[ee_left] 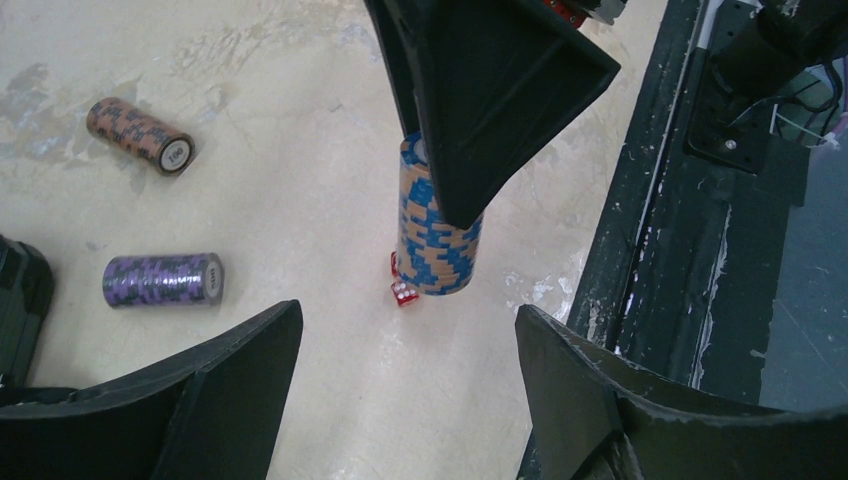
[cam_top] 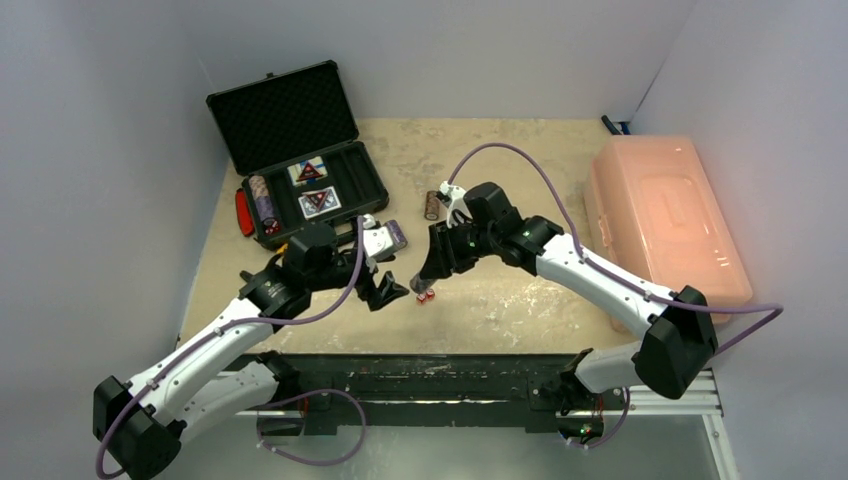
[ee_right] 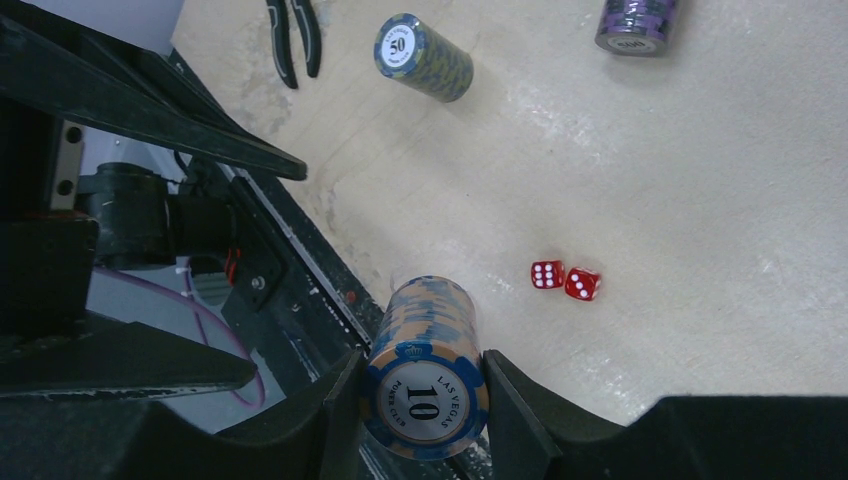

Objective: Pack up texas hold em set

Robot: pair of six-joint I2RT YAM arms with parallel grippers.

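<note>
The black case (cam_top: 290, 150) lies open at the back left, with two card decks (cam_top: 315, 190) and a chip stack (cam_top: 262, 200) in its tray. My right gripper (cam_top: 432, 272) is shut on an orange-and-blue "10" chip stack (ee_right: 428, 395), holding it upright with its lower end well above two red dice (cam_top: 425, 297). The stack (ee_left: 438, 235) and the dice (ee_left: 403, 290) also show in the left wrist view. My left gripper (cam_top: 386, 291) is open and empty, just left of the dice. A purple stack (cam_top: 398, 232) and a brown stack (cam_top: 432, 205) lie loose on the table.
A large pink bin (cam_top: 665, 220) fills the right side. In the right wrist view, a "50" chip stack (ee_right: 425, 58) and black-handled pliers (ee_right: 295, 40) lie near the left arm. The black rail (cam_top: 450, 375) runs along the table's near edge.
</note>
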